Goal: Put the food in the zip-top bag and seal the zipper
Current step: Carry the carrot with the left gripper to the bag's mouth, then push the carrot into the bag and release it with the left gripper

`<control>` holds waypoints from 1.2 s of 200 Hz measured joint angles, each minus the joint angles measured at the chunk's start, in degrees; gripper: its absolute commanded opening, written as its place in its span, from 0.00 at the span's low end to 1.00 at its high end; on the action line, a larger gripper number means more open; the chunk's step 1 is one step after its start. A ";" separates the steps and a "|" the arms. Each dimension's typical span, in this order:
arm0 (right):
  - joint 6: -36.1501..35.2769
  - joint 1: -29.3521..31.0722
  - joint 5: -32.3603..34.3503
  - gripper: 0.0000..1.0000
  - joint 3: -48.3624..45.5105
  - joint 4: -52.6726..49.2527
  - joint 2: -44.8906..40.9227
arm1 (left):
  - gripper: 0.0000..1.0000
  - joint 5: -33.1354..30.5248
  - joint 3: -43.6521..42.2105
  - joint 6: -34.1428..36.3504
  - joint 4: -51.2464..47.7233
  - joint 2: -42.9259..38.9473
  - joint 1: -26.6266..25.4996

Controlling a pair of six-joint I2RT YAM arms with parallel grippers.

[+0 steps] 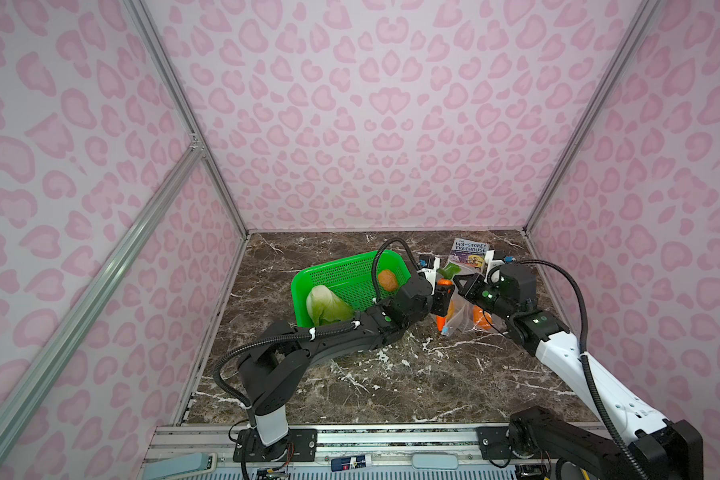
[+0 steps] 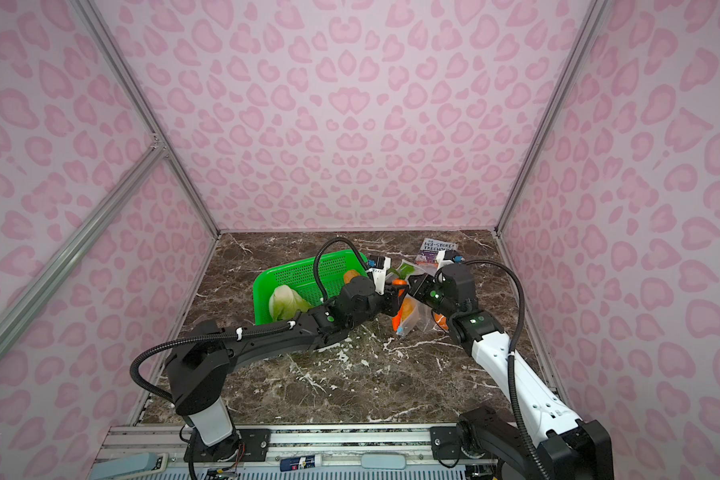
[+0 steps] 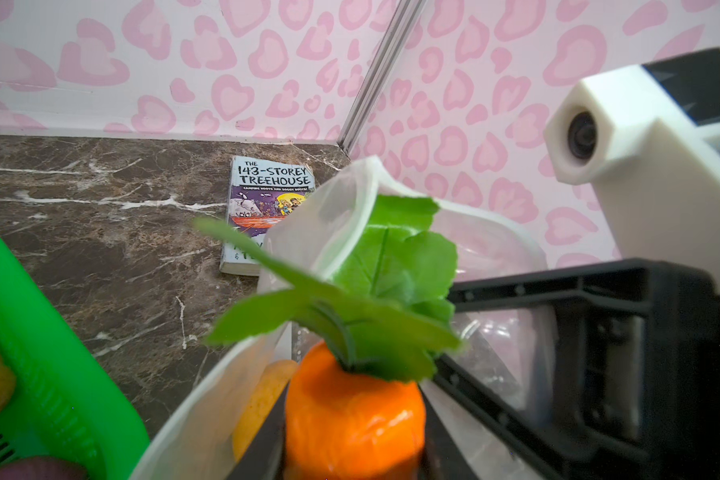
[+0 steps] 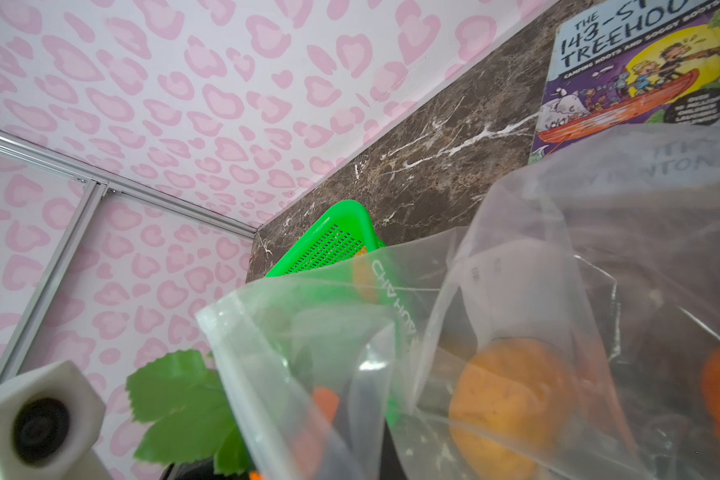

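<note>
**Step in hand:** loading; the zipper is not yet closed.

On the table, right of centre, the zip-top bag is held up with its mouth raised. It already contains a tan potato and an orange piece, probably the pumpkin.

The right end effector is clenched on the bag's upper edge (film hides its fingers in the wrist view). The left end effector grasps the carrot root-down at the mouth, with its leaves above the rim. Whether the root is fully between the bag walls cannot be confirmed. The blue slider hangs at the zipper's low end.

**Next move, as judged:** lower the carrot, let go, and withdraw without dragging the film. The leaves may snag the rim.

**Surroundings:**
- The green basket sits just left of the bag and holds the cabbage and a second potato, both awaiting transfer.
- A book lies behind the bag, clear of the work.

**Obstruction:** the two end effectors crowd the mouth, and the left arm crosses the basket's near corner.
</note>
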 measured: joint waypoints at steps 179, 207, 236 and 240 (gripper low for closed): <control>6.03 0.00 -3.04 0.00 -1.55 3.15 -1.03 | 0.39 0.66 0.52 -7.32 7.08 -1.53 2.36; 7.04 -0.11 -2.71 0.00 -1.62 3.54 -2.91 | 0.39 0.02 0.48 -6.34 7.87 -0.31 1.92; 7.54 -0.68 -1.46 0.00 -1.95 4.35 -4.31 | 0.40 -0.13 -0.48 -5.27 7.78 0.11 1.66; 7.48 -0.74 -1.36 0.00 -1.97 4.37 -4.37 | 0.40 -0.11 -0.70 -5.20 7.78 0.11 1.62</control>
